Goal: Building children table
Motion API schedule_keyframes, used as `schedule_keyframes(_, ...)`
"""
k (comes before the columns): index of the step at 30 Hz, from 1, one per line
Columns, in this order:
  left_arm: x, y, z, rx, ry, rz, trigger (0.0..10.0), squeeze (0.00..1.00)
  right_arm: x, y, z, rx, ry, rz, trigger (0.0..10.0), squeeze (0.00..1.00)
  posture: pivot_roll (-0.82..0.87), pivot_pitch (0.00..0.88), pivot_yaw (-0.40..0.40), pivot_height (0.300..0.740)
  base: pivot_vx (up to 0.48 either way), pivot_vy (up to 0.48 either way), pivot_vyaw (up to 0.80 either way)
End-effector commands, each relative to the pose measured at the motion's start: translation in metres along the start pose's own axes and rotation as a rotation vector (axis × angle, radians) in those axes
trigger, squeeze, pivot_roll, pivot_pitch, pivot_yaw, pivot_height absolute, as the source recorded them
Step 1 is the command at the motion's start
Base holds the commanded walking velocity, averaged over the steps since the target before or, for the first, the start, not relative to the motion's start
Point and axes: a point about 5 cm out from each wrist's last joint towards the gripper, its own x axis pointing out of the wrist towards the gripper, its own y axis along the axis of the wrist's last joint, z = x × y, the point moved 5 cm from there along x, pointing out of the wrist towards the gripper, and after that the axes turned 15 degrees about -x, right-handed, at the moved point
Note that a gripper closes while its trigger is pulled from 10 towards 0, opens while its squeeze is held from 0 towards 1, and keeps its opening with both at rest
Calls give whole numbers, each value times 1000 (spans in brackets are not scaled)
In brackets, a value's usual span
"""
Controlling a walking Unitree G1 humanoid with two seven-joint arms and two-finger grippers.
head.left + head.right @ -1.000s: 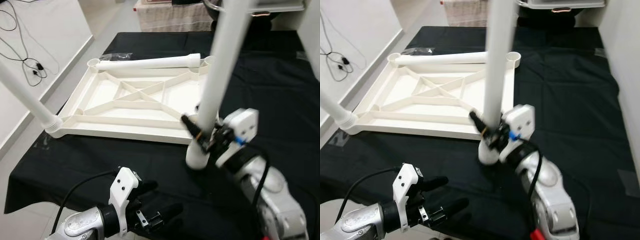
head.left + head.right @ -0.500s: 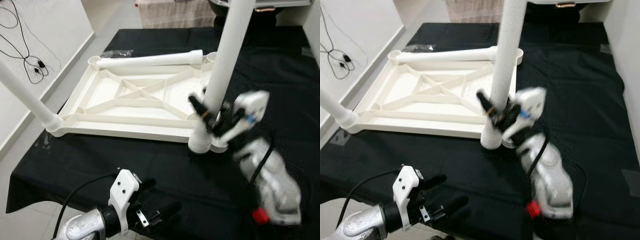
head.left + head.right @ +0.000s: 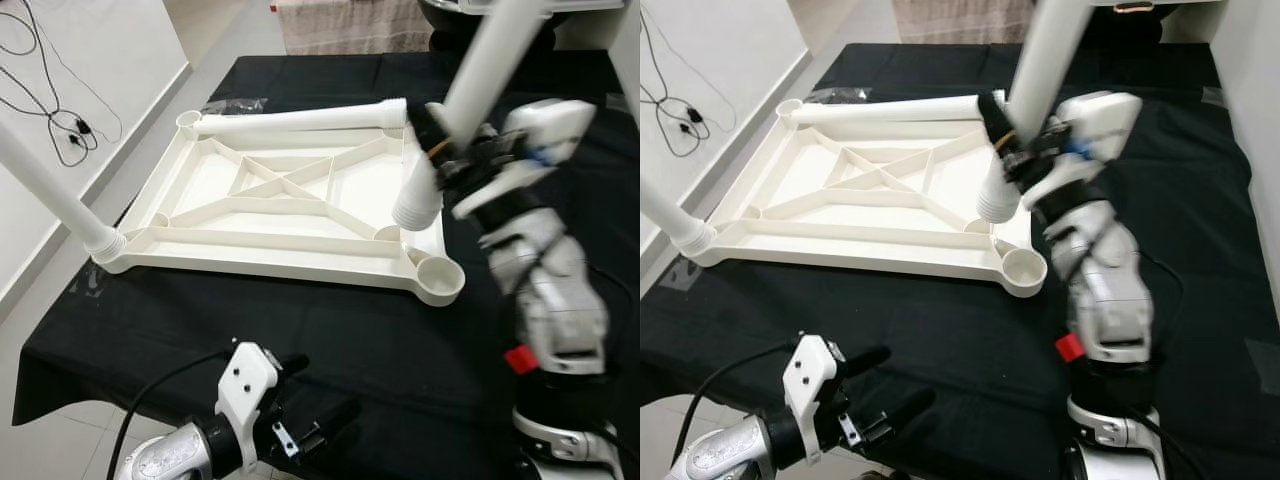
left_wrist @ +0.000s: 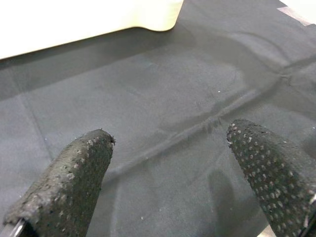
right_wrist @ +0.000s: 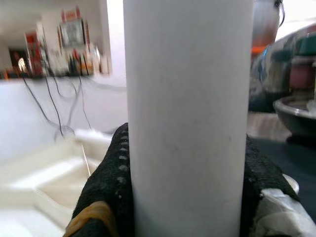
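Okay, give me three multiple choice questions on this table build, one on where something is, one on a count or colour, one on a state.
1. Where is the threaded end of the leg held by the right gripper?
A. Above the tabletop, near its right edge
B. On the floor
C. Seated in the near-right socket

2. How many legs are already fixed in a corner socket?
A. None
B. One
C. Three

3. The left gripper is:
A. Open
B. Shut on a leg
C. Shut on a screw

Answers: 1 A, its end hangs over the panel; 2 B, the near-left leg; 3 A, fingers apart over the black cloth.
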Motion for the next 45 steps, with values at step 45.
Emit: schedule_keyframes(45,-8,2,12,-16,28,24,10000,0,-71,22,-72,458,598,94,0,0,28,283,104,740,0,0,0)
